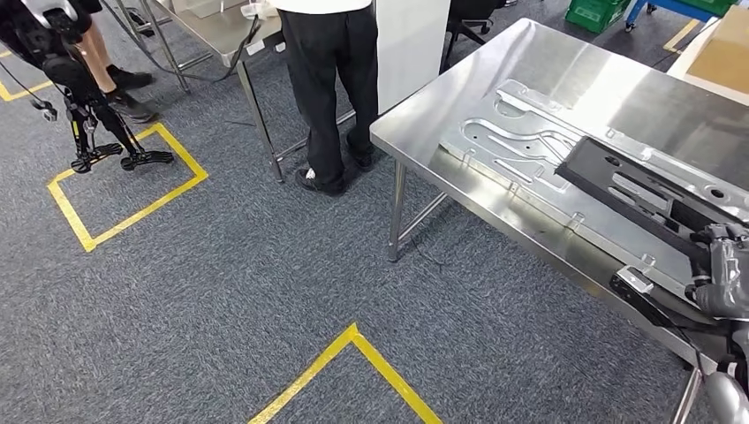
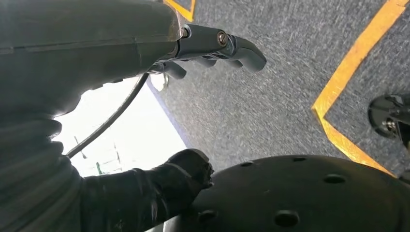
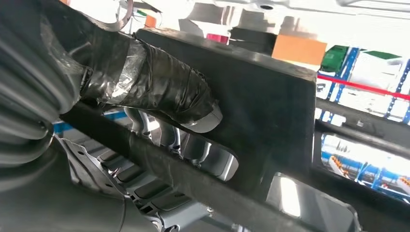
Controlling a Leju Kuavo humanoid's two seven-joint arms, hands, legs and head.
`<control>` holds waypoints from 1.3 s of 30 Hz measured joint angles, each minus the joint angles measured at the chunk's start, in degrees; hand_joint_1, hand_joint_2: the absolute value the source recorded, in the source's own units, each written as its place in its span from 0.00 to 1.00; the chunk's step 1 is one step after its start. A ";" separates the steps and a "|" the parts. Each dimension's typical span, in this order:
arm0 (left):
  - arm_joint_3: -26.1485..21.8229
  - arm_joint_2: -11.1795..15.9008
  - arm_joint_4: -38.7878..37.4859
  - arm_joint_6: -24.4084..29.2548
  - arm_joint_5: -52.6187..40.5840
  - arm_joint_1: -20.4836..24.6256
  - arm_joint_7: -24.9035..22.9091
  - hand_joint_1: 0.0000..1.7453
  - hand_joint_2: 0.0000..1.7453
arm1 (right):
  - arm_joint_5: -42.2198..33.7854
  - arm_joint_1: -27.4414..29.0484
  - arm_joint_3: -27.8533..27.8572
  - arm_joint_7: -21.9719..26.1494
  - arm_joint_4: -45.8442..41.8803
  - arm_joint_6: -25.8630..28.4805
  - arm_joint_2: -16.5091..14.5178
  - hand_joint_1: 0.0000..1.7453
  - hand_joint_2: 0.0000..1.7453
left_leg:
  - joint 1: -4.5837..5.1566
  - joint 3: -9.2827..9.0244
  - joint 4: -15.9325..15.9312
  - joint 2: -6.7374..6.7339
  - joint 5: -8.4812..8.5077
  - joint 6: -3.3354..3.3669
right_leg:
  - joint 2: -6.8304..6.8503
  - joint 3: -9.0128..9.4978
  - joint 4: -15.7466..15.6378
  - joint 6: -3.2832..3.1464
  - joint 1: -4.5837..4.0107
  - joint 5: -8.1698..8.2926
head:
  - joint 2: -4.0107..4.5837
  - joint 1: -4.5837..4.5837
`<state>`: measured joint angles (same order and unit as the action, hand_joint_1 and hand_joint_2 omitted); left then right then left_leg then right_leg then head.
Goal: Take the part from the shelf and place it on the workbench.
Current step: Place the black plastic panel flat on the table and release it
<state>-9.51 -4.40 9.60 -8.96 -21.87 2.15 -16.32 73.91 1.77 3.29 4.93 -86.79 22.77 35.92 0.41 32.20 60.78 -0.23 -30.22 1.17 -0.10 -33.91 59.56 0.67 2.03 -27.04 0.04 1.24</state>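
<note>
- Black frame part [image 1: 636, 199]: held over the steel workbench [image 1: 565, 62], near its front edge, above a stamped metal panel [image 1: 521, 146] lying flat on the bench.
- My right hand [image 1: 720, 274]: grasping the part; in the right wrist view the taped thumb [image 3: 159, 87] presses one face and the fingers [image 3: 167, 133] reach through an opening.
- My left hand [image 2: 212, 46]: hanging over grey carpet [image 2: 290, 72], fingers apart, holding nothing.
- Person [image 1: 331, 79]: standing beyond the bench's left corner.
</note>
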 joint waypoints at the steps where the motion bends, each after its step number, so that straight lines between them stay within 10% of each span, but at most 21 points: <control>1: 0.00 0.01 0.00 -0.07 -0.19 0.00 0.07 0.00 1.00 | -0.10 -0.87 -0.65 -0.08 0.41 -0.42 0.53 1.00 1.00 | -0.06 1.53 3.01 0.05 -1.39 -0.16 | 0.02 0.19 -0.05 -0.36 -0.02 -0.09 | 0.00 -0.01; 5: 0.00 0.09 0.00 -0.64 -0.91 -0.10 0.23 0.00 1.00 | -0.44 -3.69 -3.02 -0.04 2.43 -2.26 2.28 1.00 1.00 | -0.09 9.12 14.79 0.06 -3.75 -0.01 | -0.01 0.98 -0.04 -1.09 -0.58 -0.74 | 0.00 -0.02; 10: 0.02 0.50 0.00 -0.94 -1.11 -0.38 0.37 0.00 1.00 | -0.64 -4.82 -4.77 0.09 4.03 -2.77 2.95 1.00 1.00 | 0.53 3.91 -0.07 0.33 5.01 1.69 | -0.18 2.27 -0.01 -0.56 -1.02 -1.94 | 0.00 -0.01; 15: 0.04 0.57 0.00 -1.00 -1.14 -0.32 0.40 0.00 1.00 | -0.75 -5.20 -5.76 0.10 4.90 -2.82 3.60 1.00 1.00 | 0.39 2.26 -3.02 0.32 5.24 2.58 | -0.11 2.12 0.78 0.92 -0.81 -3.09 | 0.00 0.01; 19: 0.04 0.64 0.00 -1.01 -1.14 -0.29 0.71 0.00 1.00 | -0.72 -5.46 -6.26 0.01 5.57 -2.92 3.92 1.00 1.00 | 0.27 1.32 -3.67 0.29 4.89 3.12 | -0.04 -4.70 12.83 1.83 -0.56 -7.77 | 0.00 0.04; 21: 0.04 0.59 0.00 -1.01 -1.14 -0.29 0.92 0.00 1.00 | -0.65 -5.35 -6.91 -0.09 6.02 -3.03 3.90 1.00 1.00 | 0.20 0.81 -3.49 0.34 4.32 2.95 | 0.02 -6.07 13.45 2.25 -0.25 -5.88 | 0.00 0.04; 24: 0.04 0.55 0.00 -0.99 -1.14 -0.36 0.93 0.00 1.00 | -0.53 -5.68 -7.90 -0.17 6.65 -3.07 3.84 1.00 1.00 | 0.17 0.13 -2.58 0.40 3.07 2.15 | 0.28 -2.38 3.77 2.59 0.13 0.11 | 0.00 0.06; 30: 0.04 0.60 0.00 -0.92 -1.10 -0.17 0.72 0.00 1.00 | -0.50 -5.99 -9.11 -0.63 7.40 -3.04 3.53 1.00 1.00 | 0.34 0.49 -0.74 0.34 1.21 0.50 | 0.03 -0.80 0.51 0.11 -0.09 0.13 | 0.00 0.00; 35: 0.03 0.58 0.00 -0.90 -1.15 -0.23 0.76 0.00 1.00 | -0.85 -5.66 -9.14 -1.29 7.40 -3.04 3.52 1.00 1.00 | -0.05 8.94 14.40 0.38 -4.02 -0.04 | -0.68 0.43 0.33 -1.18 -0.53 -0.68 | 0.00 -0.03; 39: 0.02 0.64 0.00 -0.85 -1.17 -0.57 0.80 0.00 1.00 | -0.91 -5.31 -9.15 -1.45 7.39 -3.05 3.42 1.00 1.00 | 0.03 5.69 4.46 2.26 3.77 1.11 | -2.54 1.52 0.30 -0.97 -0.71 -1.49 | 0.00 -0.01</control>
<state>-9.49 -3.77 9.60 -9.80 -23.05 1.57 -15.52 73.00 -3.54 -5.86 3.48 -79.40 19.71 39.34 0.45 37.88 65.24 2.03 -26.46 2.28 -2.64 -32.39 59.86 -0.30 1.32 -28.53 0.04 1.23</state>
